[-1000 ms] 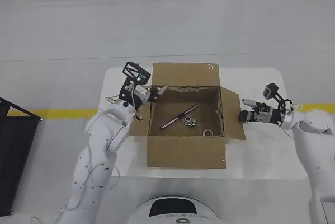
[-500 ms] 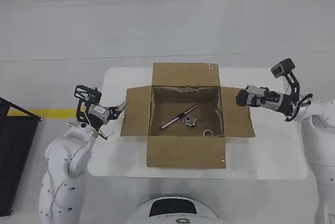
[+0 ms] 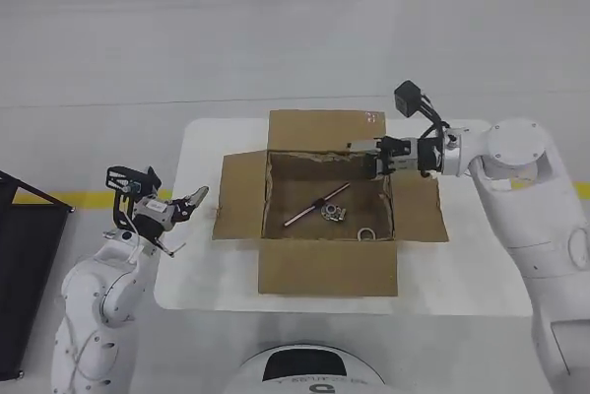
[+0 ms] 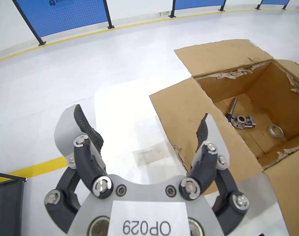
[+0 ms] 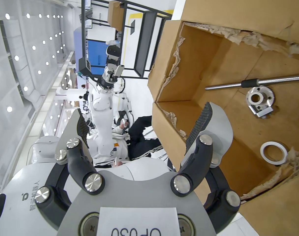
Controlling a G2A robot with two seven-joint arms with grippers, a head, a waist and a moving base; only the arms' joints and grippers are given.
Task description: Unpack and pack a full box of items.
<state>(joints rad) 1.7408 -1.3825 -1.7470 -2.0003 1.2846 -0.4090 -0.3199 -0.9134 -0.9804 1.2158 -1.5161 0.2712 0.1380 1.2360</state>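
Both jaws are standing wide open and holding nothing. The left gripper [image 4: 141, 114] is hanging over the white table [image 3: 472, 266] just outside the left flap of the cardboard box [image 3: 329, 268], leaving room for the right gripper [image 5: 143, 110], which is hovering at the box's far right corner, seemingly lining up to reach in. A steel rod [image 3: 314, 205], a flanged shaft mount [image 3: 331, 212] touching it, and a separate metal ring [image 3: 367, 234] are lying on the box floor. The tall walls and ragged flap edges are crowding any descent.

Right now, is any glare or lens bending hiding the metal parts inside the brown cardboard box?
No. Left wrist view: the white table glares brightly beside the brown cardboard box, and the yellow floor line bows. Right wrist view: the shiny steel rod carries a bright highlight; the silver ring lies evenly lit. Top view: the box floor is lightly shaded.
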